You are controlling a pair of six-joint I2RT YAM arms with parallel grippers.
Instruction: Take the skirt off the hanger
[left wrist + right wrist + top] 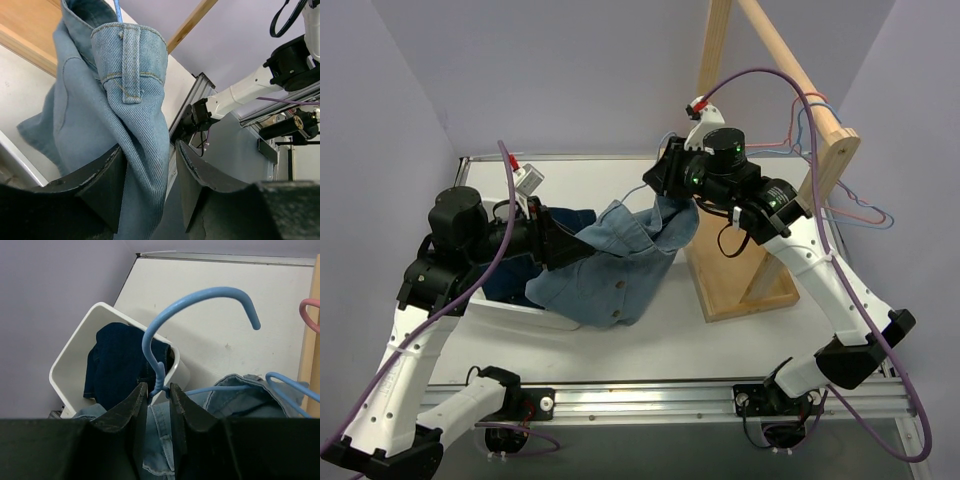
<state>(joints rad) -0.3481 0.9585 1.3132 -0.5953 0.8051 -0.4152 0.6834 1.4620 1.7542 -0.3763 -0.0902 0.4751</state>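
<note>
No white skirt shows in any view. A pink-red hanger (853, 208) hangs bare on the wooden rack at the right; its hook shows at the right wrist view's edge (310, 310). A light-blue denim skirt (620, 265) hangs on a light-blue wire hanger (200, 295) between my arms. My right gripper (670, 185) is shut on that hanger's twisted neck (159, 387). My left gripper (560, 243) has its jaws apart around a fold of the skirt (130, 100), with a gap beside the right finger (192, 170).
A white bin (510, 305) at the left holds a dark-blue denim garment (120, 365). The wooden rack's base (740, 285) stands at centre right, with light-blue hangers (875, 222) on its beam. The grey walls are close on the left and at the back.
</note>
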